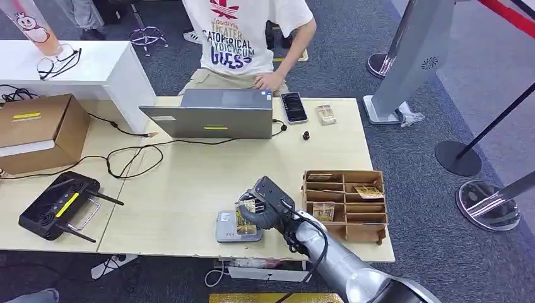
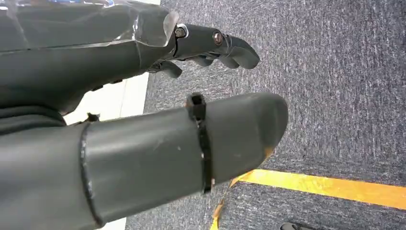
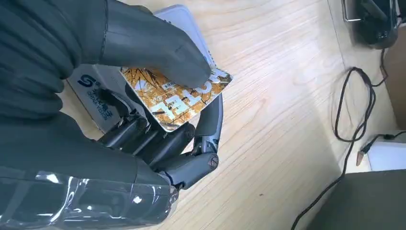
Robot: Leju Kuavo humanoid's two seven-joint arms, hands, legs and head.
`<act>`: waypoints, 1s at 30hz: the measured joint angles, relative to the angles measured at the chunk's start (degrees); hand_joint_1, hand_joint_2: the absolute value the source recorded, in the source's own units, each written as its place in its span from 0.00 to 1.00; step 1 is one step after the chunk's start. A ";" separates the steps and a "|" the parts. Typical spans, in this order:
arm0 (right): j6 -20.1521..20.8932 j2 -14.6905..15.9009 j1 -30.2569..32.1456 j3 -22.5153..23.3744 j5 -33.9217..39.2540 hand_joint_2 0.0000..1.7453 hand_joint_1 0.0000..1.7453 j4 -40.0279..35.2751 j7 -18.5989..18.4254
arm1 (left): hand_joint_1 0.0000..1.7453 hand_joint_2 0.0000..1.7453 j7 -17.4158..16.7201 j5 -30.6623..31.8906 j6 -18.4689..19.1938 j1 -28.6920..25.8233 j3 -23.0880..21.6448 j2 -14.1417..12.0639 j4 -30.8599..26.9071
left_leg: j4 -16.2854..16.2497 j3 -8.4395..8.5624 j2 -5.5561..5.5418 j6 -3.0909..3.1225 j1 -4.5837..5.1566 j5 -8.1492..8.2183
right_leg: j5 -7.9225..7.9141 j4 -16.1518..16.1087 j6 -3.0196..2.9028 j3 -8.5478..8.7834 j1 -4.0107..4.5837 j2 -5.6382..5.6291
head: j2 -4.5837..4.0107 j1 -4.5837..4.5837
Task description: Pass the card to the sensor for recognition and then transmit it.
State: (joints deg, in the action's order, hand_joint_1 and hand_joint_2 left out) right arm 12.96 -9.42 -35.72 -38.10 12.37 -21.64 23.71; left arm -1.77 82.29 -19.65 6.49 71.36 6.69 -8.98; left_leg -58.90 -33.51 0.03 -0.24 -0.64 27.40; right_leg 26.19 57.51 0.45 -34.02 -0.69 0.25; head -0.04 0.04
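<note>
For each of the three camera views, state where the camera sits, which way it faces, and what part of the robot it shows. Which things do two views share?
Head view: high on the body, facing forward and down at the pale wooden table; right hand visible.
Left wrist view: behind the left hand, facing grey carpet.
Right wrist view: behind the right hand, facing the tabletop.
Shared: head and right wrist views show the orange patterned card over the small grey sensor box.

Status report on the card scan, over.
Right robot hand holds card over the sensor. Left robot hand empty, hanging over the floor. Right fingers between card and sensor.
</note>
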 joint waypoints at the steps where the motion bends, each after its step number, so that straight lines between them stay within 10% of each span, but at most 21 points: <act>1: -0.30 -0.02 -0.02 0.00 0.00 1.00 1.00 0.02 -0.02 | 0.00 0.00 -0.04 0.00 0.00 0.00 0.00 -0.02 0.00 | 0.00 0.00 0.00 0.00 0.00 0.00 | 0.00 0.00 0.00 0.00 0.00 0.00 | 0.00 0.00; 30: -2.78 0.52 -1.61 3.58 1.01 1.00 1.00 1.97 -1.07 | 0.00 0.00 0.02 -0.04 -0.11 0.01 -0.90 0.00 0.00 | 0.00 0.03 0.01 0.00 0.00 0.00 | 0.00 0.00 0.00 -0.01 0.00 -0.03 | 0.00 0.00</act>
State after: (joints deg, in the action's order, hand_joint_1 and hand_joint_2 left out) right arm 10.19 -8.90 -37.33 -34.51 13.38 -19.67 22.64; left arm -1.75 82.25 -19.76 6.49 70.47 6.69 -8.98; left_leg -58.90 -33.49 0.04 -0.24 -0.64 27.40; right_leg 26.19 57.51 0.45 -34.03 -0.69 0.22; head -0.04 0.04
